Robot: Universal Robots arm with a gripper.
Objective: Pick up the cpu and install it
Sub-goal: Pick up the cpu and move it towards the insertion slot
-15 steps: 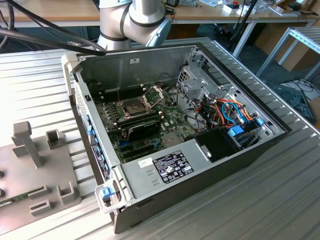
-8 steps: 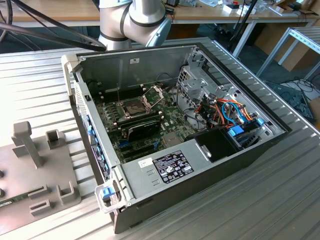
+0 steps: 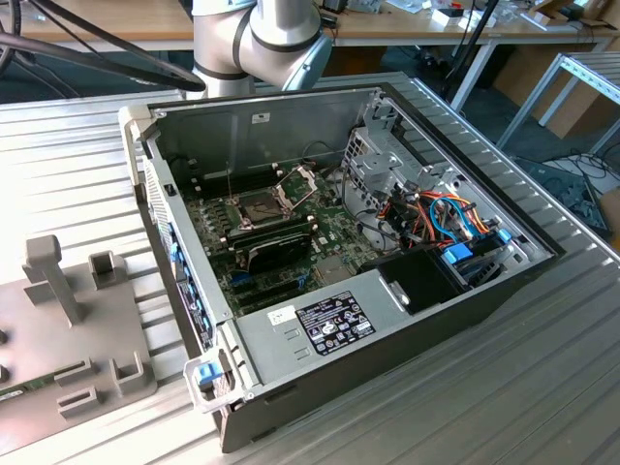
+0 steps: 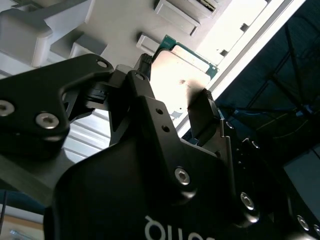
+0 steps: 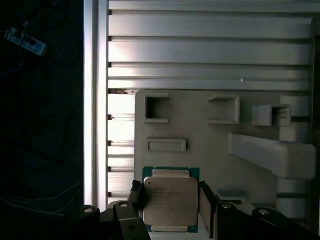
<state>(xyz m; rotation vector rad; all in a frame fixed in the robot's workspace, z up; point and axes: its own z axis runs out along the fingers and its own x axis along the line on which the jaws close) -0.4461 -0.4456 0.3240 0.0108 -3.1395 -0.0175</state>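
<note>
The cpu [image 5: 170, 204], a small square chip with a dull silver top on a green edge, is held above the grey fixture plate [image 5: 200, 135]. In both wrist views my gripper [image 5: 170, 194] has a black finger pressed to each side of the chip, so it is shut on it. From the second wrist view the cpu [image 4: 182, 75] glints brightly between the two fingertips [image 4: 145, 61] of the gripper [image 4: 175, 76]. The exterior view has the motherboard's socket [image 3: 260, 207] lying open inside the computer case, its hinged metal frame [image 3: 298, 180] tipped up.
The open computer case [image 3: 320, 329] sits mid-table on ribbed aluminium, with a drive cage and coloured cables at the exterior view's right. The grey fixture plate [image 3: 68, 373] with raised blocks and a post [image 3: 53, 276] lies at the exterior view's left. The arm's base [image 3: 257, 39] stands behind the case.
</note>
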